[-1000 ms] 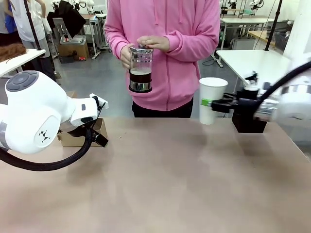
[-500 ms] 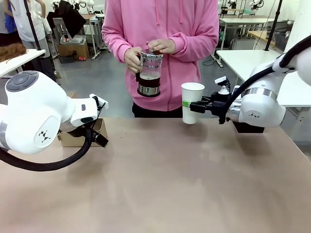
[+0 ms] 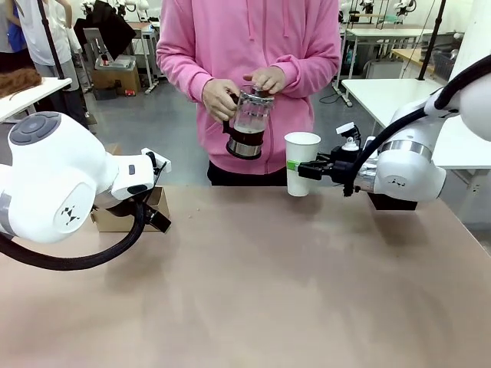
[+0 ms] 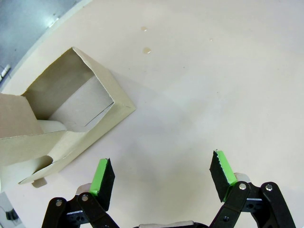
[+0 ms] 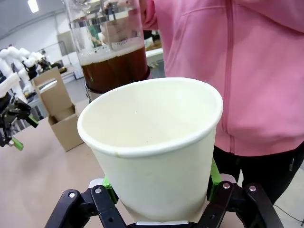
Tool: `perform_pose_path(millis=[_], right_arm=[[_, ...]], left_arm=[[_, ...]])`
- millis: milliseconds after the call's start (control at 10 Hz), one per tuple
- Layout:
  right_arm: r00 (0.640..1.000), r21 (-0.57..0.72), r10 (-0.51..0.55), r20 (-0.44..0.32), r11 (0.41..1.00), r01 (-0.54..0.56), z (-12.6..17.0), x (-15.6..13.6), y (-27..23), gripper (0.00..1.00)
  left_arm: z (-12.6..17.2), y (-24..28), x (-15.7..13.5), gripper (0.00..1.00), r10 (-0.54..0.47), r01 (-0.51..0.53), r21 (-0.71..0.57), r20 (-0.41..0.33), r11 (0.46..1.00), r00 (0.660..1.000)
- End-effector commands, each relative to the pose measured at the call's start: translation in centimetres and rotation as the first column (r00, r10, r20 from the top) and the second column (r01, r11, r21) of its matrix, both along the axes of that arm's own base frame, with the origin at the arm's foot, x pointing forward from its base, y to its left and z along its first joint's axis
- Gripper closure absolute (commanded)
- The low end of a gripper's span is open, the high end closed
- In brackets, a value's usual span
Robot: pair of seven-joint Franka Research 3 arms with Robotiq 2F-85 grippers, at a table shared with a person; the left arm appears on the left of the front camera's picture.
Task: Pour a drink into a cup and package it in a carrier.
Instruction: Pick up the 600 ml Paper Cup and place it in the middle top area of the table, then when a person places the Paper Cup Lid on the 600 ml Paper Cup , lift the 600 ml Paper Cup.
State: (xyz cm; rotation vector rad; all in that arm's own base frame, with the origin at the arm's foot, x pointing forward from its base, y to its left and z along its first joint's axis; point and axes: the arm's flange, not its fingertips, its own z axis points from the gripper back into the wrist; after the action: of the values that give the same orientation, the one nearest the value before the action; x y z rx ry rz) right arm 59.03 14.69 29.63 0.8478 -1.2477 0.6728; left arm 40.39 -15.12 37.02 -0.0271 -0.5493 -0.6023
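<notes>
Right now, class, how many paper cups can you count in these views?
1: the cup, upright in the right hand, beside the tilted glass press that the person holds. Others may be hidden.

Bright, even overhead light throughout, with only faint, soft shadows on the bench [image 3: 291, 276], which carries a pale sheen. In the right wrist view the cup [image 5: 152, 142] is sharp, the room behind it soft and bent at the edges.

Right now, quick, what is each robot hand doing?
Left gripper: jaws open, holding nothing.
Right gripper: jaws closed on the white cup.
</notes>
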Motion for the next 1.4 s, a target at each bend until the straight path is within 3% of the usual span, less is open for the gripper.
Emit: perform_pose_path(millis=[0, 1300], right_arm=[[1.000, 0.000, -0.004, 0.001, 1.000, 0.004, 0.02, 0.04, -0.11, 0.20], [1.000, 0.000, -0.004, 0.001, 1.000, 0.004, 0.02, 0.04, -0.11, 0.20]], left_arm=[[0.03, 0.00, -0.03, 0.00, 0.000, 0.000, -0.002, 0.000, 1.000, 1.000], [0.03, 0.00, -0.03, 0.00, 0.000, 0.000, -0.002, 0.000, 1.000, 1.000]])
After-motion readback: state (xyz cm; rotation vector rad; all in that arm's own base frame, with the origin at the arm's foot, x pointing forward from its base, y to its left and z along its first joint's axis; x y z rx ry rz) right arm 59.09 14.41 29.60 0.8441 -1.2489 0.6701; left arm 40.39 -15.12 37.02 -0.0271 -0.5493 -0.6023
